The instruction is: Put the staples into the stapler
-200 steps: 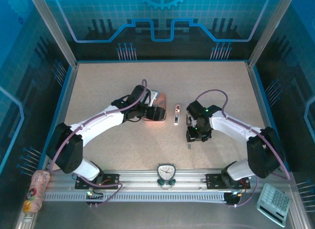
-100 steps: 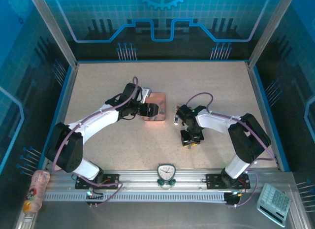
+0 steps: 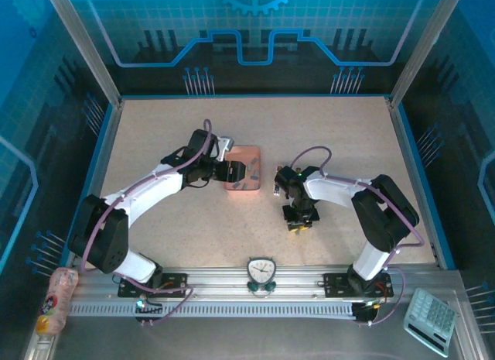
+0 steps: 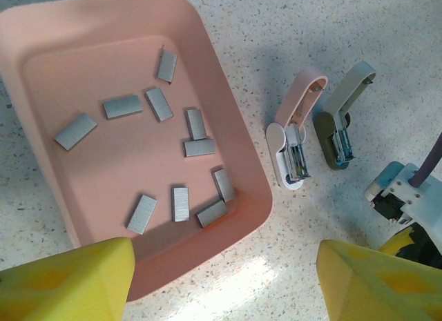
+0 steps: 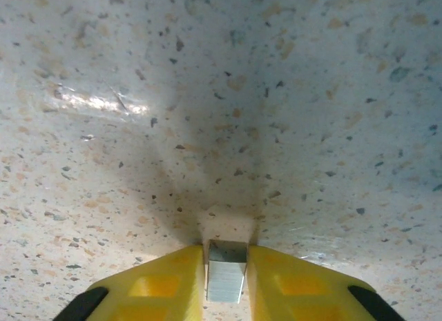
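The stapler (image 3: 277, 182) lies open on the speckled table, just right of the salmon-pink tray (image 3: 249, 157). In the left wrist view it is pale pink with silvery insides (image 4: 295, 131), and several grey staples (image 4: 200, 148) lie loose in the tray (image 4: 238, 148). My left gripper (image 3: 232, 173) hovers open over the tray's left part, its yellow fingers (image 4: 69, 283) wide apart with nothing between them. My right gripper (image 3: 298, 221) points down at the table, below and right of the stapler. It is shut on one staple strip (image 5: 226, 273), its fingers (image 5: 166, 279) against both sides.
A darker greyish shape (image 4: 342, 121) with the stapler's outline lies just right of it. A small clock (image 3: 261, 271) stands on the front rail. A calculator (image 3: 431, 320) lies at the near right, a patterned tube (image 3: 58, 298) at the near left.
The right gripper has shifted left, nearer the stapler, and its jaws have narrowed onto the staple strip. The left gripper has drawn back slightly to the left, uncovering more of the tray.
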`<state>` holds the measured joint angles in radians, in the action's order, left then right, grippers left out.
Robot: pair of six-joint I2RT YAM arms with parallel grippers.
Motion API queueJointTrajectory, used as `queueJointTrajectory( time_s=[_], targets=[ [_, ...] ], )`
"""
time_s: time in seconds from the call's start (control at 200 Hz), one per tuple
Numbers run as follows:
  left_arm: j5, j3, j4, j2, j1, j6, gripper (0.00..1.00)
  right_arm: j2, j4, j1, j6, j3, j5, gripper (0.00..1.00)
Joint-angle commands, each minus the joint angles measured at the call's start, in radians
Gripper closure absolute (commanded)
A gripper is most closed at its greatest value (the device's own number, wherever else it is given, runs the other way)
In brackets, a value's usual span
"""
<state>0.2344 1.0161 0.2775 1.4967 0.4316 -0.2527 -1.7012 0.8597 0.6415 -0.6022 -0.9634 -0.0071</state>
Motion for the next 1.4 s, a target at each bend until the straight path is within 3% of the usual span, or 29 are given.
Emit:
queueJointTrajectory(
  time_s=[0.0,0.355,0.52,0.84,1.131,1.396],
  targets=[
    [0.031,-0.008,-0.007,-0.028,-0.017,0.032,0.29,-0.029,-0.034,0.021,-0.020,-0.001,0.041,0.81],
    [0.063,0.095,0.052,-0.045,-0.117,0.044,0.25,0.181,-0.107,0.023,-0.066,-0.007,0.179,0.84],
    [0.068,0.075,-0.030,-0.026,-0.174,0.023,0.14,0.248,-0.196,-0.006,-0.038,-0.013,0.252,0.84],
    [0.118,0.003,-0.109,-0.003,-0.207,0.025,0.11,0.209,-0.338,-0.132,-0.018,-0.035,0.236,0.85],
    [0.110,0.010,-0.093,0.037,-0.208,0.044,0.10,0.095,-0.373,-0.125,-0.034,-0.058,0.237,0.86],
    [0.118,0.009,-0.099,0.053,-0.211,0.036,0.10,0.096,-0.414,-0.124,-0.033,-0.021,0.292,0.86]
  ],
)
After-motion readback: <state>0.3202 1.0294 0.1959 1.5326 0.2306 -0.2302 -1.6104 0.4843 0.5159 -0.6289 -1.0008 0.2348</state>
